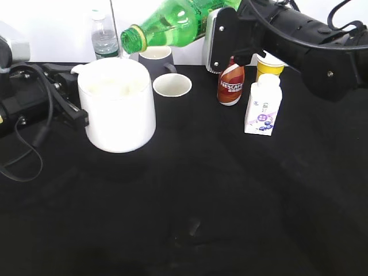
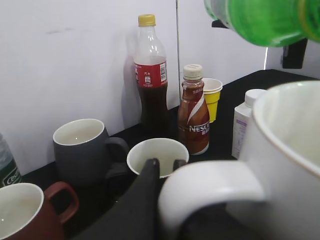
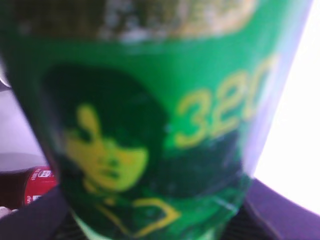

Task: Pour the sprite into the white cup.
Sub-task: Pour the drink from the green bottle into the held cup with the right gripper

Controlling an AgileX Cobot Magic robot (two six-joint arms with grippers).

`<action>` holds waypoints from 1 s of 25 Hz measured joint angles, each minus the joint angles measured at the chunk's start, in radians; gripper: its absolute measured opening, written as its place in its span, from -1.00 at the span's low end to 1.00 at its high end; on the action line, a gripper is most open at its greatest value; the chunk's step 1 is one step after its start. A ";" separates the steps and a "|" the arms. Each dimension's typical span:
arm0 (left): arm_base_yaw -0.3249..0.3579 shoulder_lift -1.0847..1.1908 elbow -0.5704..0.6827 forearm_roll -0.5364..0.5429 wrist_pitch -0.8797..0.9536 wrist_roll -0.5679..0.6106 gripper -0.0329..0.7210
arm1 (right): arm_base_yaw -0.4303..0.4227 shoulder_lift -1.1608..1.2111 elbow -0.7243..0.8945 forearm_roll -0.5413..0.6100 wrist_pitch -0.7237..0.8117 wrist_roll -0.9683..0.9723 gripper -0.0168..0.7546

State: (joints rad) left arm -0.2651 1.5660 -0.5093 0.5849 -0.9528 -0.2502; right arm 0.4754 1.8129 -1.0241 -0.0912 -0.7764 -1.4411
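The black table (image 1: 230, 218) fills most of the room's view. Near its left edge the white cup (image 1: 118, 106) is the bulkiest thing, its loop handle pinched by the left gripper (image 2: 162, 167), whose dark fingers (image 2: 145, 200) reach round the handle from the left. Above it, the sprite (image 1: 172, 23) lies tipped almost flat, its uncapped mouth pointing down-left, just over the cup's far rim. The right gripper (image 1: 221, 40) clamps the bottle's body from the right side; the wrist view shows mostly the green label pressed close. Toward the table's back edge stand a grey mug (image 1: 156, 60), a small white bowl-like cup (image 1: 172, 85), a Nescafe bottle (image 1: 231, 85), a white milk bottle (image 1: 264, 106) and a yellow cup (image 1: 269, 66).
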 joint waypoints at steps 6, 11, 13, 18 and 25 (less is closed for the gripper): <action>0.000 0.000 0.000 0.000 0.000 0.000 -0.77 | 0.000 0.000 0.000 0.000 -0.005 -0.038 0.09; 0.000 0.000 0.000 0.000 0.001 0.001 -0.77 | 0.000 0.000 0.000 0.001 -0.028 -0.044 0.09; 0.000 0.000 0.000 0.001 0.002 0.001 -0.77 | 0.000 0.000 0.000 0.001 -0.030 -0.045 0.09; 0.000 0.000 0.000 0.002 0.007 0.002 -0.77 | 0.000 0.000 0.000 0.001 -0.032 -0.046 0.09; 0.000 0.000 0.000 0.002 0.008 0.004 -0.77 | 0.000 0.000 0.000 0.001 -0.038 -0.048 0.09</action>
State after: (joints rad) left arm -0.2651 1.5660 -0.5093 0.5874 -0.9452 -0.2462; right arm 0.4754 1.8129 -1.0241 -0.0901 -0.8145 -1.4894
